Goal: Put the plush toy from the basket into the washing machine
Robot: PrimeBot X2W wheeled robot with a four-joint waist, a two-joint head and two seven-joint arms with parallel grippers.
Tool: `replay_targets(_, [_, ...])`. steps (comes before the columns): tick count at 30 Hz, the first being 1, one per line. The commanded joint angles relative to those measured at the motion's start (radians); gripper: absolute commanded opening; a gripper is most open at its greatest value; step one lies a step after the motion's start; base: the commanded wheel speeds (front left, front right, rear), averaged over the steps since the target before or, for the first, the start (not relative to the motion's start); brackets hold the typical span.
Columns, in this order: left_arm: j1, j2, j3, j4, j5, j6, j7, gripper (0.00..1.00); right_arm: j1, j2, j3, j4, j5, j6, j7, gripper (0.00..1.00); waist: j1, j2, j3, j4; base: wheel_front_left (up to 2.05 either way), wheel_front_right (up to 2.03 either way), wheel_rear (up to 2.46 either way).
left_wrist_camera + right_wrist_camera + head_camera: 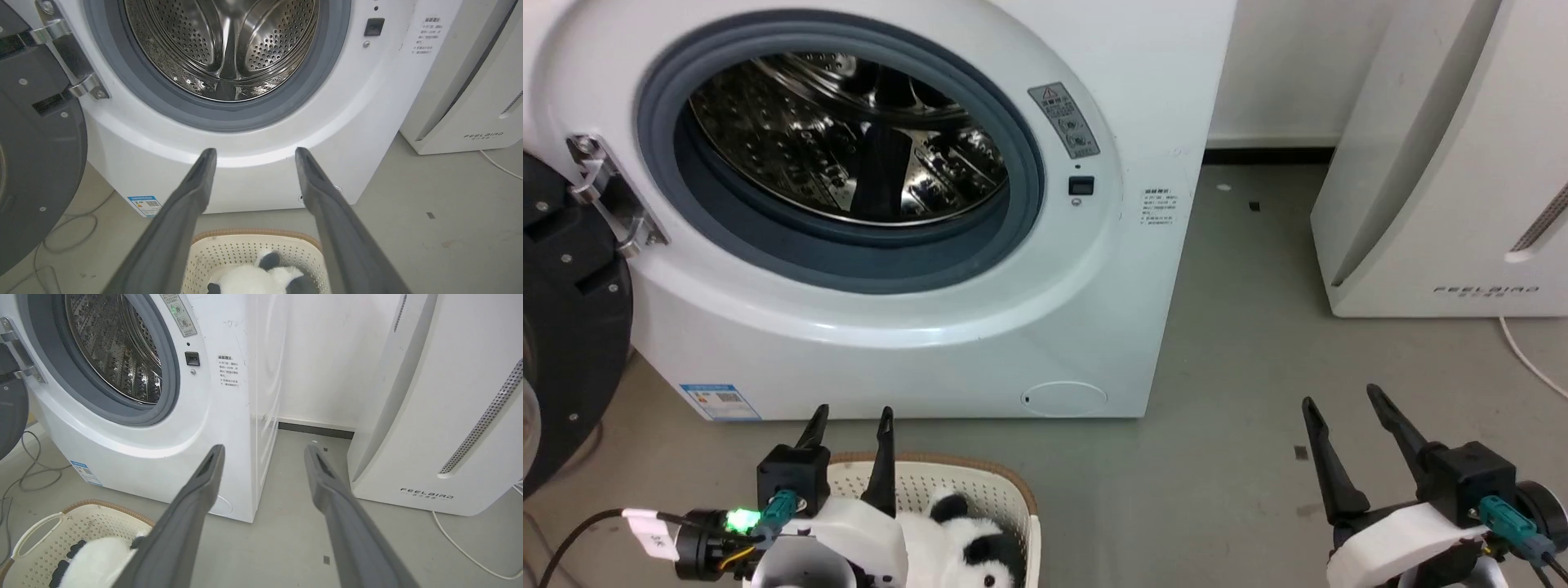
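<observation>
Grey floor (1233,367) at the laundry station: loading not done, toy in basket, both grippers empty.

Large white front-loading washing machine (980,343) stands with its round black door (564,327) swung open to the left, exposing the grey rubber gasket (849,261) and the perforated steel drum (849,139), which holds no load. Oval cream perforated plastic basket (1005,490) with a brown woven-look rim sits on the floor just in front of the machine. Fluffy black-and-white panda plush toy (972,547) lies inside the basket. Left gripper (854,408) hangs over the basket's left part, its fingers spread apart and gripping nothing. Right gripper (1341,394) is over bare floor, well apart from the basket, fingers likewise spread and empty. White "FEELBIRD" appliance (1445,163) stands to the right of the machine.
</observation>
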Motion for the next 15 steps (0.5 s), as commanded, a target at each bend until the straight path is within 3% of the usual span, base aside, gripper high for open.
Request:
replay_targets(1, [-0.027, 0.003, -0.003, 0.023, -0.01, -0.004, -0.01, 1.0, -0.026, 0.0, -0.004, -0.006, 0.01, 0.0, -0.011, 1.0, 0.0, 0.0, 0.017, -0.001, 0.0, 0.0, 0.0])
replay_targets(15, [-0.155, 0.018, -0.012, 0.212, -0.045, -0.017, -0.014, 1.0, -0.085, 0.0, -0.024, -0.033, 0.022, 0.0, -0.04, 1.0, 0.0, 0.0, 0.16, -0.011, 0.0, 0.0, 0.0])
